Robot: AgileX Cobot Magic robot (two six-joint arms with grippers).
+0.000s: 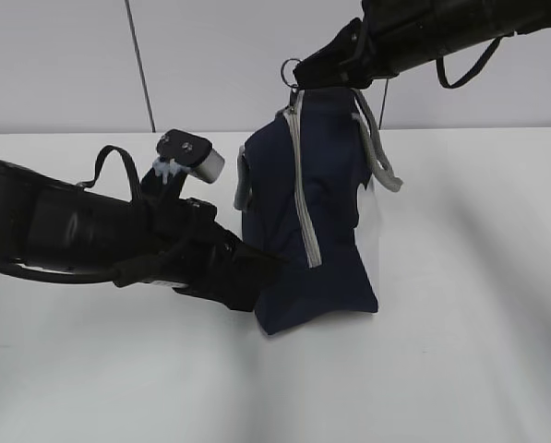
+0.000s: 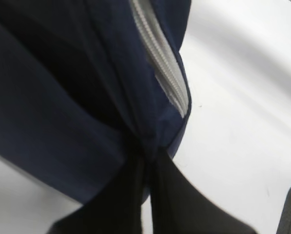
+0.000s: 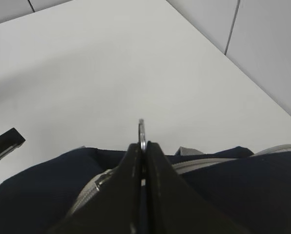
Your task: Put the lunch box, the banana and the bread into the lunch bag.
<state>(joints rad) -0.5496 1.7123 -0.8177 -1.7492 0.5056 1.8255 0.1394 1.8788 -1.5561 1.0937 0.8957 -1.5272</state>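
Observation:
The navy lunch bag point(image 1: 312, 203) stands on the white table, its grey zipper point(image 1: 303, 185) running down the near face. My left gripper point(image 1: 261, 275) is shut on the bag's lower left corner; in the left wrist view point(image 2: 147, 152) its fingers pinch navy fabric point(image 2: 62, 97) beside the zipper point(image 2: 164, 68). My right gripper point(image 1: 300, 76) is at the bag's top, shut on the metal zipper pull ring point(image 1: 291, 70). The ring point(image 3: 142, 130) sticks out between the closed fingertips of the right gripper point(image 3: 143, 145), above the bag point(image 3: 233, 180). The lunch box, banana and bread are out of view.
A grey handle point(image 1: 381, 157) hangs down the bag's right side. The white table point(image 1: 478, 351) spreads around the bag, with a grey panelled wall point(image 1: 72, 65) behind. The left arm point(image 1: 72, 231) lies low across the left of the table.

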